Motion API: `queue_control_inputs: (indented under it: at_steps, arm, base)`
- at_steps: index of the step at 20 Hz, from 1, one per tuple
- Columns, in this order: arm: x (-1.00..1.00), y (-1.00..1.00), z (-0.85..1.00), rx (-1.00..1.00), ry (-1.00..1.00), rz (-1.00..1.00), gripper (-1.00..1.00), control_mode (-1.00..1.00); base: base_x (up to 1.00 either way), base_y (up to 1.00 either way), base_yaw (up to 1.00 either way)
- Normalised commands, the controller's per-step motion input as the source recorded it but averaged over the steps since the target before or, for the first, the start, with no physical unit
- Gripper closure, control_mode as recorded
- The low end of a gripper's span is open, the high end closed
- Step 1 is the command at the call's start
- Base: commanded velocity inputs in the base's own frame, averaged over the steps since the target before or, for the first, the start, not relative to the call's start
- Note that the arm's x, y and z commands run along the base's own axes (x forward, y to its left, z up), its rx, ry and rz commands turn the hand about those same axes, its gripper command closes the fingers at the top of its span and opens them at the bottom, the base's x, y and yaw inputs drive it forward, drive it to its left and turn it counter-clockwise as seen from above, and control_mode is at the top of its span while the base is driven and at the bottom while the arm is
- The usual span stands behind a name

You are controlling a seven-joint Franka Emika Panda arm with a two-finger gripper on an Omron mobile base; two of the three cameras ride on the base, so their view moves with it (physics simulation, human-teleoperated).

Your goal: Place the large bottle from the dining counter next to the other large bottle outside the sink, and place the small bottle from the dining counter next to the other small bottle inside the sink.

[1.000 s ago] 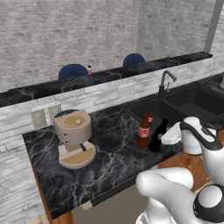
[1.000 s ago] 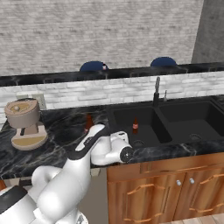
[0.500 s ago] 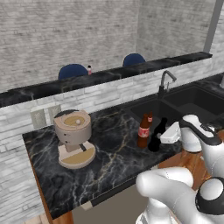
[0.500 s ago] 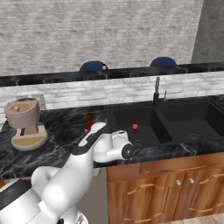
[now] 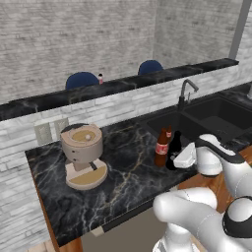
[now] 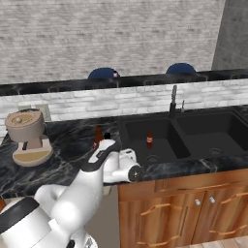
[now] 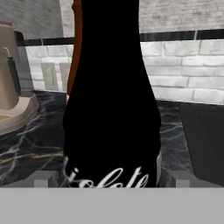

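This is a home kitchen. A black, white-veined marble worktop (image 5: 123,182) runs along a wall of pale grey brick (image 5: 74,39), with wooden cabinet doors (image 6: 193,213) and metal handles below it. A dark double-basin sink (image 6: 193,135) sits recessed at the right, a curved metal faucet (image 5: 186,91) behind it. On the left stands a beige coffee machine (image 5: 82,155) (a wall socket (image 5: 43,133) just behind it). At the far side rises a raised dining counter (image 5: 147,78) with blue stools (image 5: 81,79) beyond it. Bottles (image 5: 167,147) stand beside the sink.
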Motion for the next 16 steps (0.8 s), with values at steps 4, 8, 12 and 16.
queue_control_inputs:
  at_steps: [4,8,12,16]
  arm:
    - [0.00,0.08,-0.20,0.00,-0.06,0.00,-1.00,-1.00]
    - [0.07,0.00,-0.02,0.00,-0.06,0.00,-1.00,-1.00]
    - [0.00,0.00,0.01,0.00,-0.06,0.00,-1.00,-1.00]
    - [0.00,-0.02,0.08,0.00,-0.03,0.00,-1.00,-1.00]
  base:
    - [0.00,0.00,0.00]
    - [0.00,0.00,0.00]
    - [0.00,0.00,0.00]
    - [0.00,0.00,0.00]
